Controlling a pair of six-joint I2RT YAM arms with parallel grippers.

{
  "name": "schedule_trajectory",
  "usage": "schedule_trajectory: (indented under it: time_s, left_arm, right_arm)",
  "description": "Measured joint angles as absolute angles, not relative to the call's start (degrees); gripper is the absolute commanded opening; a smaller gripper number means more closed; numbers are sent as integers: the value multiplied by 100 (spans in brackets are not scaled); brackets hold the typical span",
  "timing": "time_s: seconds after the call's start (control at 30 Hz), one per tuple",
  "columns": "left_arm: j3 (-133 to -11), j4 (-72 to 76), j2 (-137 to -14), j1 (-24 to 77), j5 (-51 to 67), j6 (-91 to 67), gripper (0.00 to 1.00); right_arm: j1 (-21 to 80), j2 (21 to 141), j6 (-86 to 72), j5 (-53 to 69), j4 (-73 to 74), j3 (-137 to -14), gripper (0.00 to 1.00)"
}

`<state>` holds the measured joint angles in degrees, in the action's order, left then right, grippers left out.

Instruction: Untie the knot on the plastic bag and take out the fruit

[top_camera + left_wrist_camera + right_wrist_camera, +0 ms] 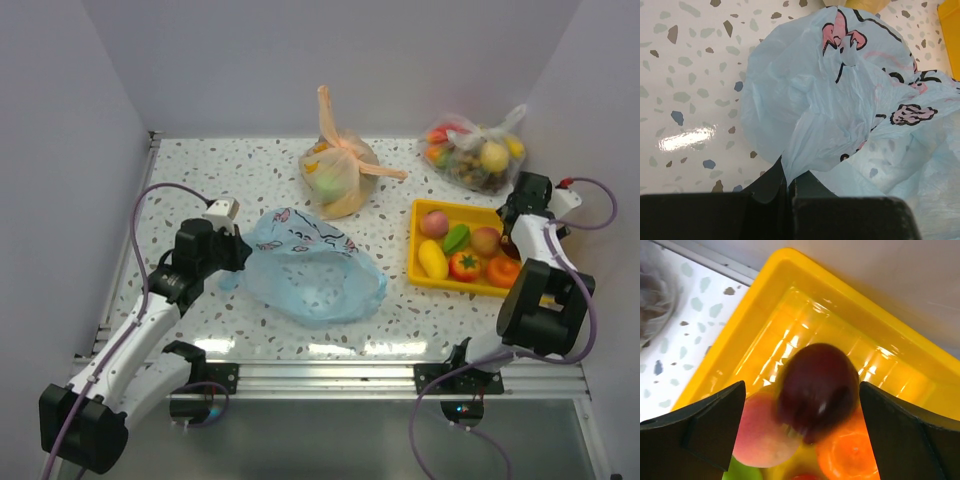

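Apple (817,390), blurred, inside wide-parted right gripper (802,386), over partly hidden yellow tray (790,270).

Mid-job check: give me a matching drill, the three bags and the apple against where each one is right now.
Things:
1. light blue bag
2. orange bag
3. clear bag
4. dark red apple

Places:
A. far right, behind the yellow tray
B. between the open fingers of the right gripper, over the yellow tray
C. pinched in the shut left gripper
D. far middle, handles tied

Pairs: 1-C, 2-D, 3-A, 4-B
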<state>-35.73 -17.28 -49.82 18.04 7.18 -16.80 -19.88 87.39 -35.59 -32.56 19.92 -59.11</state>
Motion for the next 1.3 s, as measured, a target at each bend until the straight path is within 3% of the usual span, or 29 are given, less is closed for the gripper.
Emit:
schedule_trajectory:
  time_s: [0.27, 0.63, 1.1, 1.17, 1.3]
  left_arm:
    - [-3573, -1726, -4897, 1804, 720, -1680, 0]
    - [-3573, -1828, -4593, 1802, 572, -1756, 0]
    - [-4077, -3607, -2816, 1800, -534, -2871, 0]
    - [-4233, -3789, -2679, 1800, -561, -3006, 11]
    - [-4305, -4180, -2480, 1800, -569, -3225, 19]
  right_arm:
    - [-1990, 7994, -3461, -2064, 2154, -6108, 99]
    - [-1656, 5795, -3057, -14, 2587, -6471, 99]
    - [679, 3520, -1496, -493, 3395, -6875, 99]
    - [803, 3197, -1428, -534, 3433, -6702, 99]
    - [972, 2759, -1356, -617, 3627, -6423, 99]
